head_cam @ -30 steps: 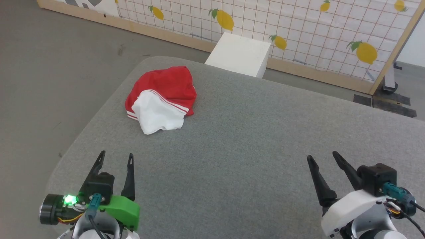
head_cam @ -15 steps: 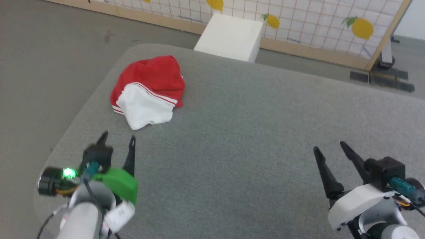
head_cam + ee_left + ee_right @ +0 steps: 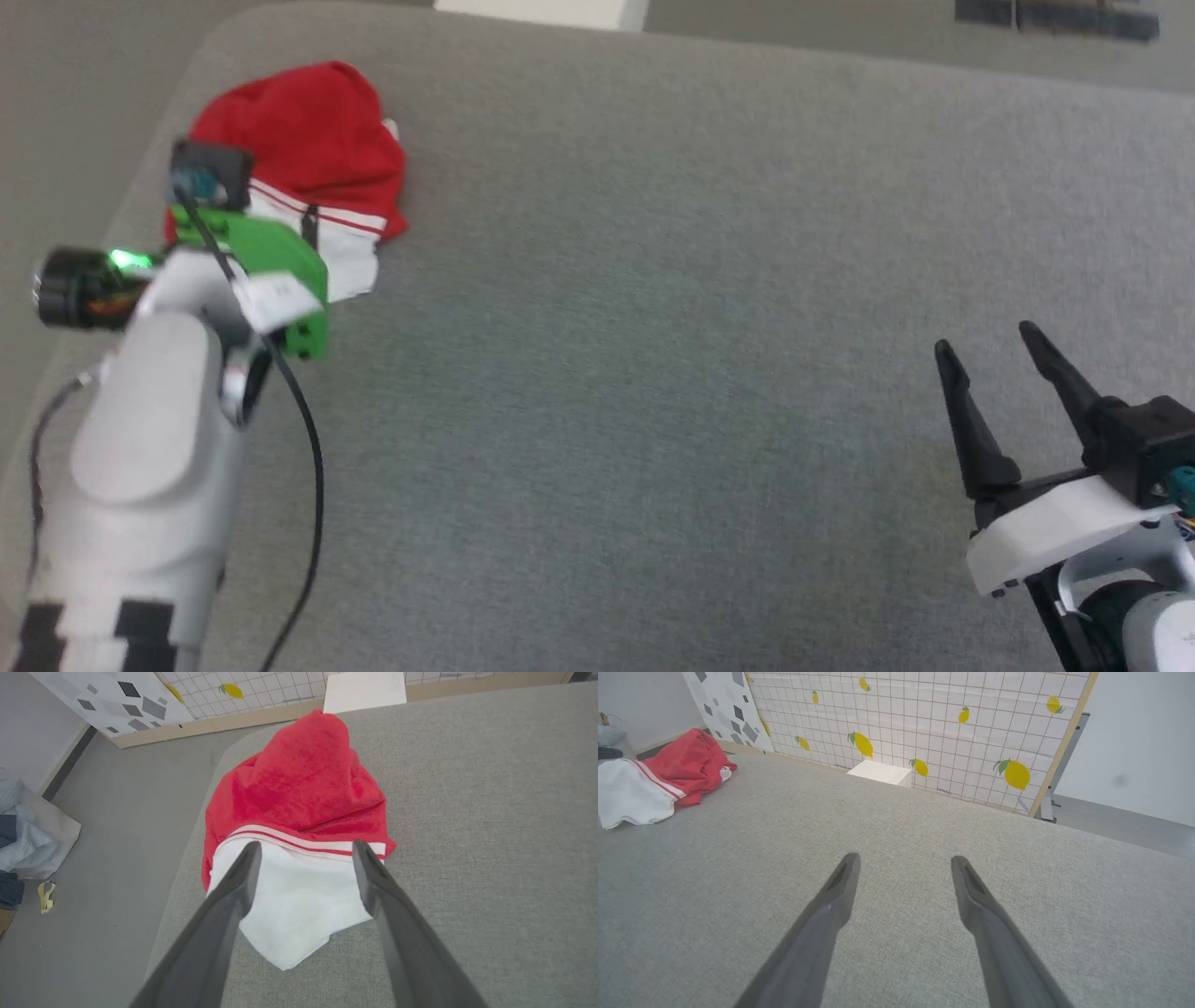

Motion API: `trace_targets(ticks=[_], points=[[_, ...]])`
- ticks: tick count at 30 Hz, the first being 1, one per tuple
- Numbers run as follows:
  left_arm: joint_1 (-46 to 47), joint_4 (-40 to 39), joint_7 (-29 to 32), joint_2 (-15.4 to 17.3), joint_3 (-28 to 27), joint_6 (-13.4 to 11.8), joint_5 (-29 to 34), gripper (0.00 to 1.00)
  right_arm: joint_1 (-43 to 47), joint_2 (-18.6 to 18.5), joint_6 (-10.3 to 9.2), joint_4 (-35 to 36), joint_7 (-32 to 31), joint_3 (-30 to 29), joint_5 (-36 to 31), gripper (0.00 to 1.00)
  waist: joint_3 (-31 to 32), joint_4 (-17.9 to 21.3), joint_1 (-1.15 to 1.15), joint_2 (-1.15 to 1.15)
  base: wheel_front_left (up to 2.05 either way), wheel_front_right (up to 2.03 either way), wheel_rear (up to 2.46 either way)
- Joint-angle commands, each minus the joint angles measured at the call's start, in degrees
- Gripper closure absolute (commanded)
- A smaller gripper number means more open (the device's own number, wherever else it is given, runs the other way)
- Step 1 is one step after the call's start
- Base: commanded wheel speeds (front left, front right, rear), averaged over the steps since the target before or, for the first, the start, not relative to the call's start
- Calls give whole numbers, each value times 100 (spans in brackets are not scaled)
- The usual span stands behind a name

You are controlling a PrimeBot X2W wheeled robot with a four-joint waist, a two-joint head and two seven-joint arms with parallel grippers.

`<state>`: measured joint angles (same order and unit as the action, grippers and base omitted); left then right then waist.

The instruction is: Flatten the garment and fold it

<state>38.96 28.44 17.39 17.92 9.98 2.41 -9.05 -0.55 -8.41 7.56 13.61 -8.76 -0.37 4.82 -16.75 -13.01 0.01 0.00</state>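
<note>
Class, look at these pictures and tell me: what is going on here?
A two-armed robot is set to flatten and fold a shirt. It lies crumpled near the far left corner of the grey surface. The left gripper is open at the white sleeve, gripping nothing yet. The right gripper is open over bare surface, far from the shirt.

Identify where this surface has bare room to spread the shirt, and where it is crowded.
Bare: the broad grey surface between the garment and the right gripper. Crowded: the far left corner, where the bunched garment lies with the left gripper at it.
</note>
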Motion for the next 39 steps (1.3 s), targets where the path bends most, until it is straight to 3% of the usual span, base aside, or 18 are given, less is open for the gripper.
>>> trace_targets(ticks=[1,9,13,20,21,22,25,31,39], points=[[296,230,76,72,-5,22,31,0,-118,-32,-8,57,66,-29,-52,0,-647,484,-1,0,0,0,0],[1441,1457,733,506,112,194,175,0,-224,-50,-8,195,231,-93,-103,0,-1158,773,-1,0,0,0,0],[1771,1923,1312,708,237,398,68,0,-265,-16,-8,216,314,-129,-133,0,-1366,869,-1,0,0,0,0],[2036,2354,2388,958,230,471,-237,0,-286,86,-8,196,429,-179,-211,0,-1576,948,-1,0,0,0,0],[2025,2389,2517,966,233,477,-293,22,-284,94,-8,190,439,-184,-219,0,-1580,950,-1,0,0,0,0],[2006,2398,2629,977,252,485,-358,100,-279,102,-8,182,451,-191,-226,0,-1578,953,-1,0,0,0,0],[1925,2319,2697,1020,330,499,-493,100,-250,111,-8,127,477,-214,-242,0,-1505,942,-1,0,0,0,0],[1736,2111,2109,1099,400,504,-635,100,-237,81,-8,-66,448,-174,-233,0,-1035,885,-1,0,0,0,0],[1775,1570,785,1213,889,506,-1117,100,-204,39,-8,-446,369,-43,-51,0,-37,820,-1,0,0,0,0]])
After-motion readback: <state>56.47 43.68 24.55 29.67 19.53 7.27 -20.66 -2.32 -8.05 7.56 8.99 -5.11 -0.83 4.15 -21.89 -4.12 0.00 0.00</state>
